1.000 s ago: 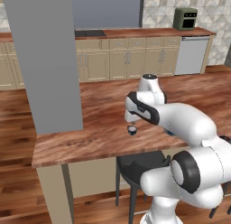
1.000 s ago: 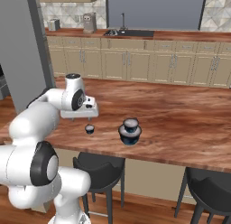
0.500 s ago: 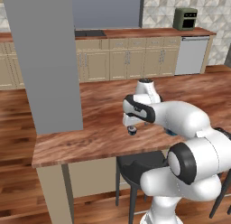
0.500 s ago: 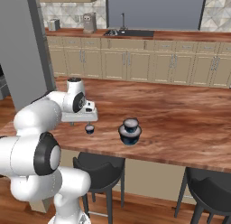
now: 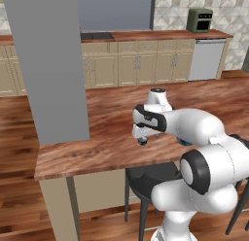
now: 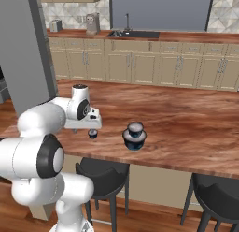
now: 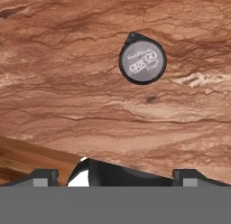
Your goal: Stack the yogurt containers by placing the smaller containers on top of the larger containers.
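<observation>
End effector (image 7: 115,173): jaws spread wide, holding nothing, fingertips (image 7: 43,177) low at the frame's bottom corners. It hangs over the wooden surface (image 6: 186,128), at frame centre in the left base view (image 5: 142,139) and left of centre in the right base view (image 6: 92,131).

Smallest cup (image 7: 142,60): upright on the surface, upper right of centre in the hand view, clear of the fingertips; directly below the end effector in the right base view (image 6: 93,134).

Two larger cups (image 6: 135,136): stacked, middle one on the widest, at frame centre in the right base view, near the smallest cup
</observation>
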### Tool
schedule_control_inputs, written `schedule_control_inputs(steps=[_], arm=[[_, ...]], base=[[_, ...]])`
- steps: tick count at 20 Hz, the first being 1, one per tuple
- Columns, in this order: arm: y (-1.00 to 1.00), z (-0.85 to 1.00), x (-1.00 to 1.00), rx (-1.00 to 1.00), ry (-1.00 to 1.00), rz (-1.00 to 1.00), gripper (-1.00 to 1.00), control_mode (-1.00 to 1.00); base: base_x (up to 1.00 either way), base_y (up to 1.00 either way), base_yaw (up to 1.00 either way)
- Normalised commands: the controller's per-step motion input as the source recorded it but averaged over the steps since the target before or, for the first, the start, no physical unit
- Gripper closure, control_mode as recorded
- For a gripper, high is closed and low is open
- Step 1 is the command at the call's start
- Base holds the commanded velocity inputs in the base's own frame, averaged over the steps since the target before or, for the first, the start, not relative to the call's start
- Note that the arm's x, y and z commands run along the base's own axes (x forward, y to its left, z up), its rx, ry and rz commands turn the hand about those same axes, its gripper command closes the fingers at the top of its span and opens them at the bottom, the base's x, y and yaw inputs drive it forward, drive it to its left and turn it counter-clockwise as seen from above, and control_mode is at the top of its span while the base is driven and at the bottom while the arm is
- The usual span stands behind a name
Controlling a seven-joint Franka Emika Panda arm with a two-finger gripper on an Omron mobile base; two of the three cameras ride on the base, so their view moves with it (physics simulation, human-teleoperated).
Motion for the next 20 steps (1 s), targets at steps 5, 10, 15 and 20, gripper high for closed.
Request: schedule_control_inputs(steps=[5, 10, 15, 20], arm=[[0.00, -0.04, 0.11, 0.01, 0.00, 0.00, -1.00, -1.00], [0.00, -0.04, 0.16, 0.00, 0.00, 0.00, -1.00, -1.00], [0.00, -0.08, 0.09, 0.00, 0.00, 0.00, -1.00, -1.00], [-0.02, -0.18, 0.02, 0.00, 0.00, 0.00, -1.00, -1.00]], base=[[0.00, 0.00, 0.00], [0.00, 0.00, 0.00], [0.00, 0.00, 0.00], [0.00, 0.00, 0.00]])
